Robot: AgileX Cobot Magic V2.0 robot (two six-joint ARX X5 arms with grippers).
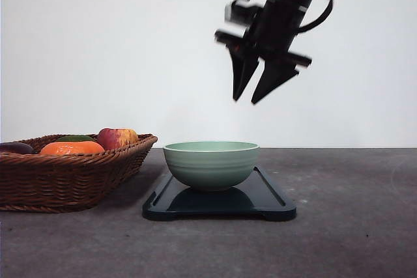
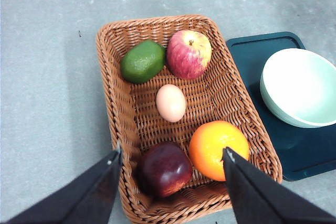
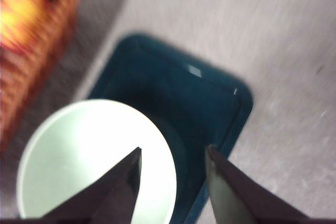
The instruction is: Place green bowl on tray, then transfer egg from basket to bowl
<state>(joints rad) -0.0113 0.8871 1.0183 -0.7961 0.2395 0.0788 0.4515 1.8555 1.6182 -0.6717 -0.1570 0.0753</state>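
- Left wrist view: the pale egg [image 2: 170,103] lies mid-basket in the brown woven wicker basket [image 2: 114,124], long axis pointing away from the spread-open, empty left gripper [image 2: 172,157] above and to one side of it.
- Right gripper [image 1: 257,94], parted and empty, hangs low over the sage-green bowl [image 1: 211,164] sitting on the dark rectangular tray [image 1: 270,201], so lefty's nearer.

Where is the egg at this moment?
In the left wrist view the egg lies near the middle of the basket, just below the red-yellow apple and the avocado, above the orange.

The front view sits low, near table height, facing the back wall [image 1: 65,63]. The 2 wrist views look steeply down from above: the left over the basket [image 2: 121,129], the right, blurred, over the tray [image 3: 210,108]. All 3 share the green bowl [image 1: 211,164].
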